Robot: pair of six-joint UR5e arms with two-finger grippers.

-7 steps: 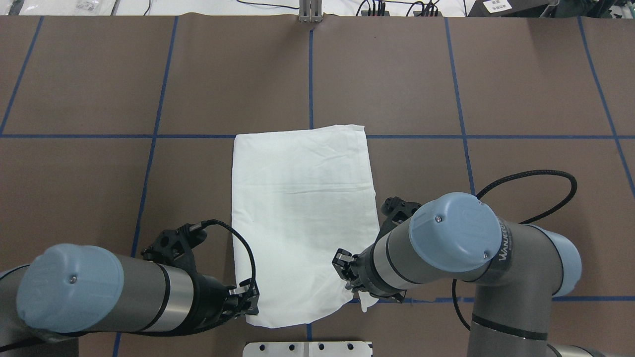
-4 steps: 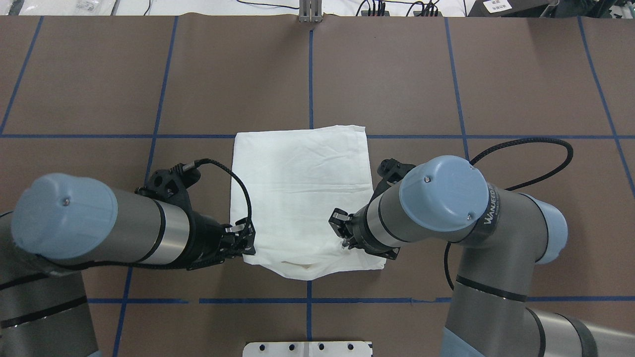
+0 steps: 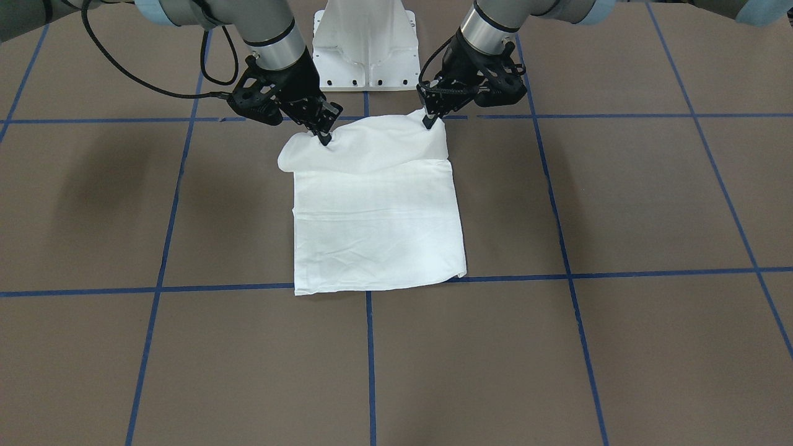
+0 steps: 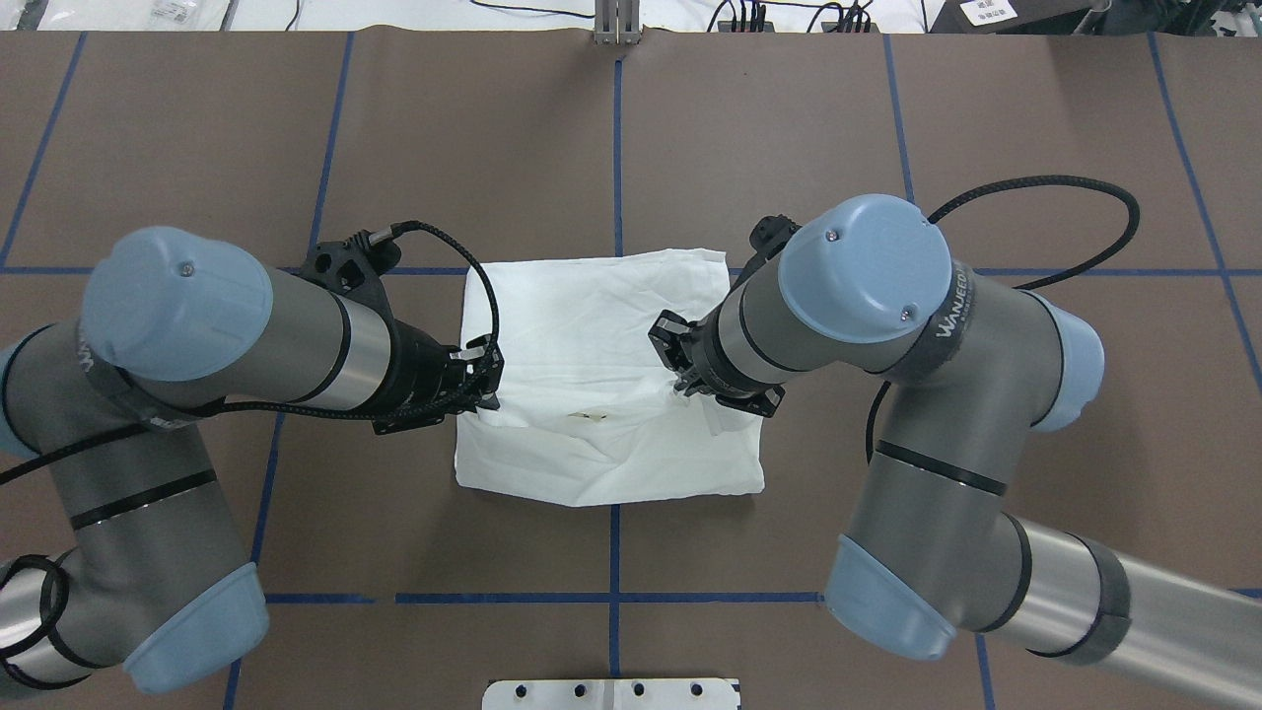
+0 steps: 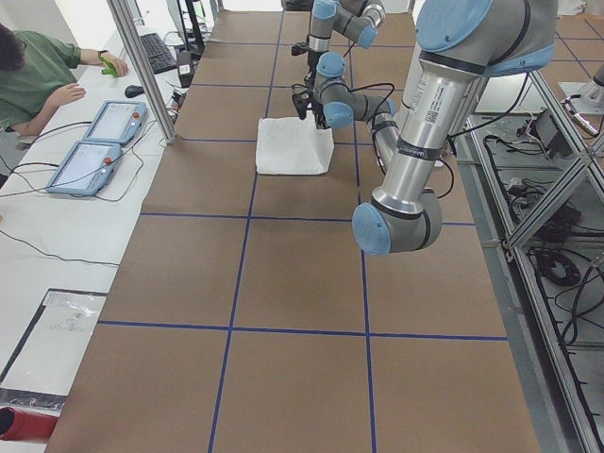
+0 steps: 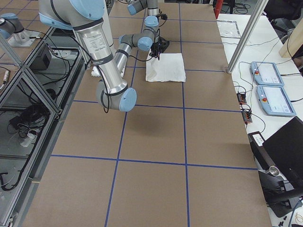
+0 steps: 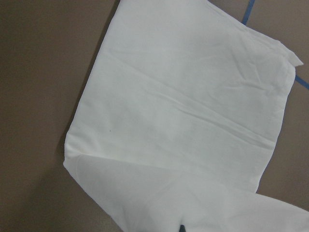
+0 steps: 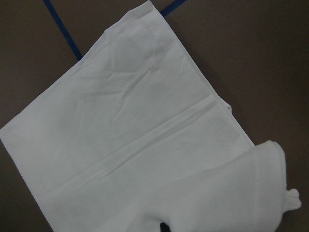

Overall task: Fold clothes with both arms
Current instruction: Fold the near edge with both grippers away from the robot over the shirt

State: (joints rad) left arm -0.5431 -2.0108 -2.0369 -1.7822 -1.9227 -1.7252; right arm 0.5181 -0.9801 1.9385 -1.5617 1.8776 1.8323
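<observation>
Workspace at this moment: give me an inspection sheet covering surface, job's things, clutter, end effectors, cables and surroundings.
Surface: brown table gridded with blue tape lines.
Job's things: white shirt, folded to a rectangle at mid-table; its robot-side edge is lifted and curls over the rest.
Clutter: nothing seen.
End effectors: left end effector and right end effector each pinch the lifted edge near a corner.
Cables: long black cable loops over the table beside the right arm; short black cable arcs at the left wrist.
Surroundings: white pedestal base; a person at a side bench with two control tablets.
</observation>
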